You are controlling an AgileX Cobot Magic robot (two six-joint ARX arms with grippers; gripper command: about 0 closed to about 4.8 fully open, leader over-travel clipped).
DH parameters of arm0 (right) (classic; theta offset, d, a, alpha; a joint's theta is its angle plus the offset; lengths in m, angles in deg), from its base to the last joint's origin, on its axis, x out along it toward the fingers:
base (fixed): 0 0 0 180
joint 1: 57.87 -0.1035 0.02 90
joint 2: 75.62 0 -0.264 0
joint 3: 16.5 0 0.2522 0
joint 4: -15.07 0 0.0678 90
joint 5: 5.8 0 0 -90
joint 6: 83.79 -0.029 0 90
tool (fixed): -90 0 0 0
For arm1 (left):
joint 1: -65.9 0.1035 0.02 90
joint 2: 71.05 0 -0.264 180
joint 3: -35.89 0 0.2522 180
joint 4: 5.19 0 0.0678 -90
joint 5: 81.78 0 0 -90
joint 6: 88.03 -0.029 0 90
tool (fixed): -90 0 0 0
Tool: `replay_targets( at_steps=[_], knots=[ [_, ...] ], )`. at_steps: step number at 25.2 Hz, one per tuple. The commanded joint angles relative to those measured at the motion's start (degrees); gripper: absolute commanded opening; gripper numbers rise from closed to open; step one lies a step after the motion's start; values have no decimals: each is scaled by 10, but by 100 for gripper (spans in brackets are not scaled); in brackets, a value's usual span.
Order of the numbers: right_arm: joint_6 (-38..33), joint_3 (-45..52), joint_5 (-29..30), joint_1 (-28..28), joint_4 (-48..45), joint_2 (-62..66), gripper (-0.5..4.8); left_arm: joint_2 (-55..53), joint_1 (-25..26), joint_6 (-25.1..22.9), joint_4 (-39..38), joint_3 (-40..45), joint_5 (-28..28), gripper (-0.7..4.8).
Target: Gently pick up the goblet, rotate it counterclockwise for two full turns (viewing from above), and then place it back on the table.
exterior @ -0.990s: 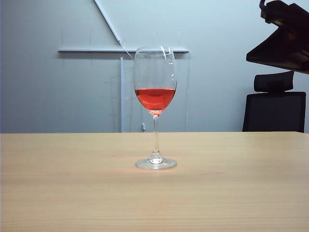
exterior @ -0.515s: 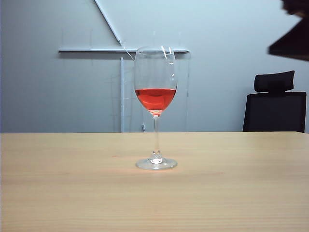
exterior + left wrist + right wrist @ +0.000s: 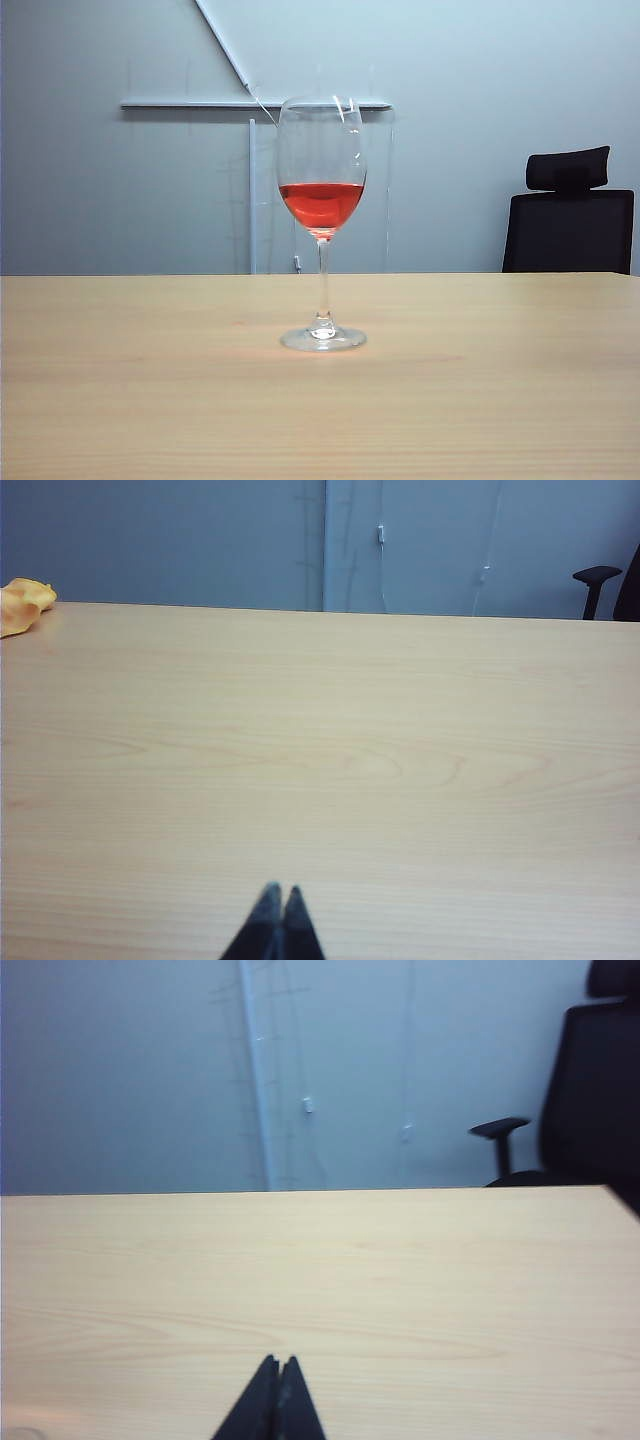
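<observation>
Seemingly done, the goblet is standing upright mid-counter, well apart from both clenched, empty hands, left and right, so nothing is calling for further motion.

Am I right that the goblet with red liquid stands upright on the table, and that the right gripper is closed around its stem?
Not quite. The goblet does stand upright on the table, but nothing holds its stem: the exterior view shows it alone. In the right wrist view the right gripper is shut on nothing above bare tabletop; the left gripper is likewise shut and empty.
</observation>
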State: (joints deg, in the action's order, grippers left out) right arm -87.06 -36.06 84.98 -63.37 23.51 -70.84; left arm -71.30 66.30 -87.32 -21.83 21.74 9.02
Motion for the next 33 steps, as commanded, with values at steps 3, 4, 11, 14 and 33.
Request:
replay_targets(
  at_steps=[3,4,11,14,33],
  knots=[
    [18,39,11,23,-5,-40,-8,-1,0,-3,3,-1,-2,-5],
    [18,48,11,23,-5,-48,-8,-1,0,-3,3,-1,-2,-5],
    [23,58,13,23,11,-48,-8,-1,0,-3,3,-1,-2,-5],
    [25,58,8,23,9,-48,-8,-1,0,-3,3,-1,-2,-5],
    [31,58,5,44,8,-48,-8,-1,0,-3,3,-1,-2,-5]
  ],
)
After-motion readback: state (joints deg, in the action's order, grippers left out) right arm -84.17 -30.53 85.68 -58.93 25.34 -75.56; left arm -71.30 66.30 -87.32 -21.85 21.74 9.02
